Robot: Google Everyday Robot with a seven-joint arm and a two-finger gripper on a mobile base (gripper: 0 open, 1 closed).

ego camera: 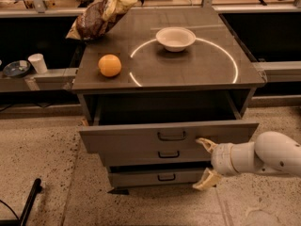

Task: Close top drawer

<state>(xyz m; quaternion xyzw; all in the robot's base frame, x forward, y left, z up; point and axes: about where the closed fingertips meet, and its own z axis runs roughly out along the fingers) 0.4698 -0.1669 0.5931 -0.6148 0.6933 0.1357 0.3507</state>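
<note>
The top drawer [127, 138] is a wide grey drawer with a small dark loop handle [171, 136]. It stands pulled partly out of the cabinet, with a dark gap behind its front. My gripper [205, 165] comes in from the right on a white arm [263, 157]. Its two tan fingers are spread open. The upper finger [205, 144] touches the right part of the top drawer's front. The lower finger [206, 180] hangs in front of the lower drawers. It holds nothing.
Two similar drawers sit below: the middle one [141, 157] and the bottom one [150, 177]. On the cabinet top [188, 65] are an orange [109, 65], a white bowl [175, 38] and a chip bag [99, 14]. A white cup [37, 63] and a dish stand on a ledge at left. A dark bar [26, 204] lies on the floor at lower left.
</note>
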